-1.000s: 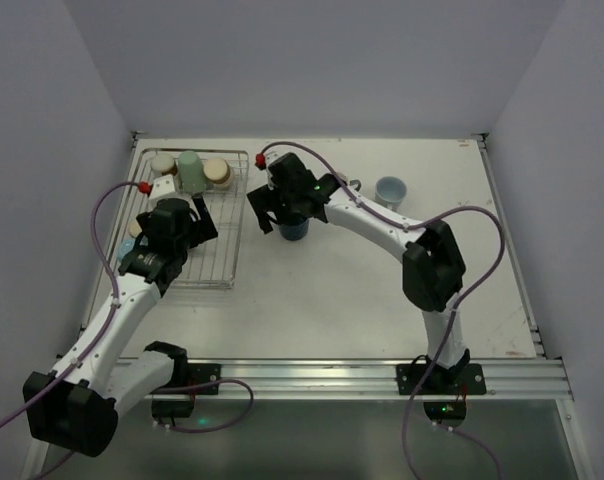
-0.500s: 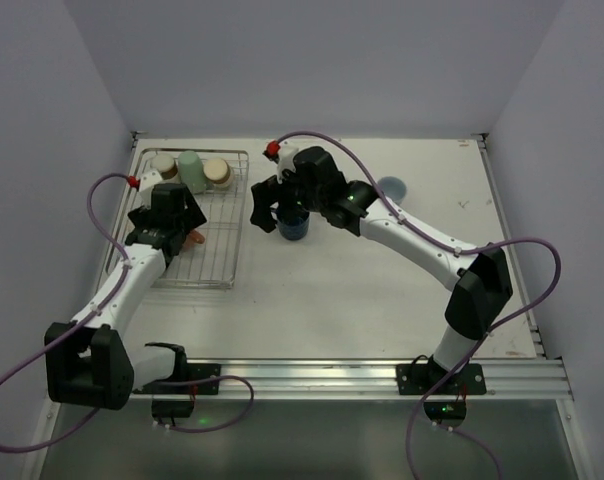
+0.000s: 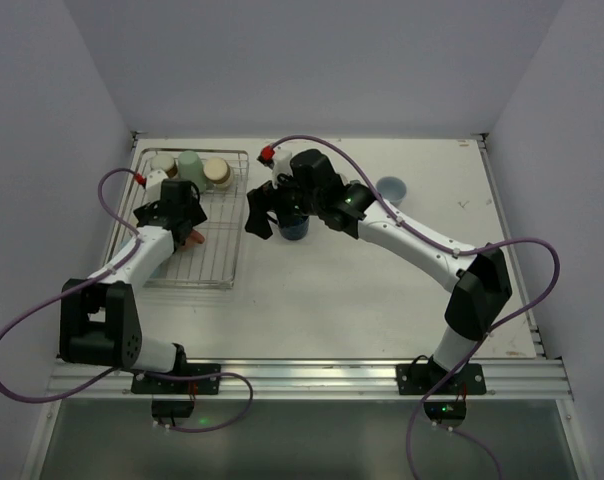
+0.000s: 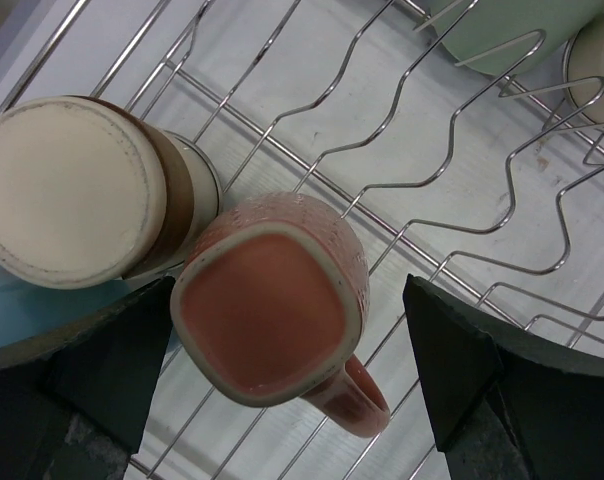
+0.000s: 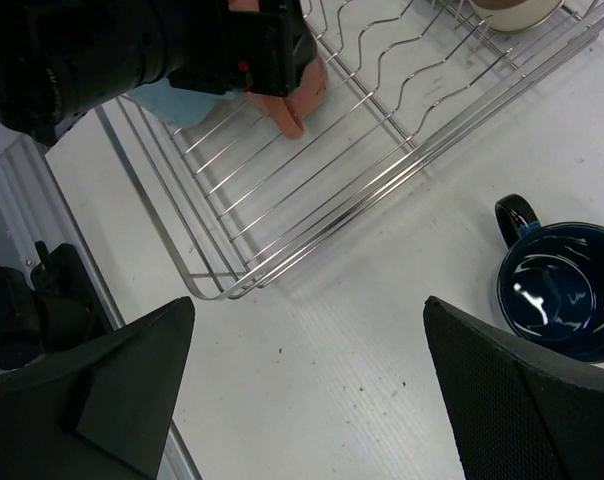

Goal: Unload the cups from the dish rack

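Observation:
The dish rack (image 3: pixel 232 215) lies at the table's left. A salmon-pink mug (image 4: pixel 272 310) sits in it, handle toward the right, between the spread fingers of my open left gripper (image 4: pixel 292 350), which touch nothing. Beside it stand a beige-and-brown cup (image 4: pixel 72 190) and a light blue cup (image 4: pixel 32 315). Farther back in the rack are a mint green cup (image 3: pixel 190 170) and two beige cups (image 3: pixel 217 172). My right gripper (image 3: pixel 262 215) hangs open and empty over bare table by the rack's corner (image 5: pixel 207 290). A navy mug (image 5: pixel 562 290) stands upright on the table next to it.
Another light blue cup (image 3: pixel 390 187) stands on the table at the back right. The left wall runs close along the rack's outer side. The right arm's elbow (image 3: pixel 477 290) reaches out over the table's right half.
My left gripper has moved down over the rack, above the salmon mug. The right gripper has drifted left off the navy mug and its elbow has swung right. Both stayed open.

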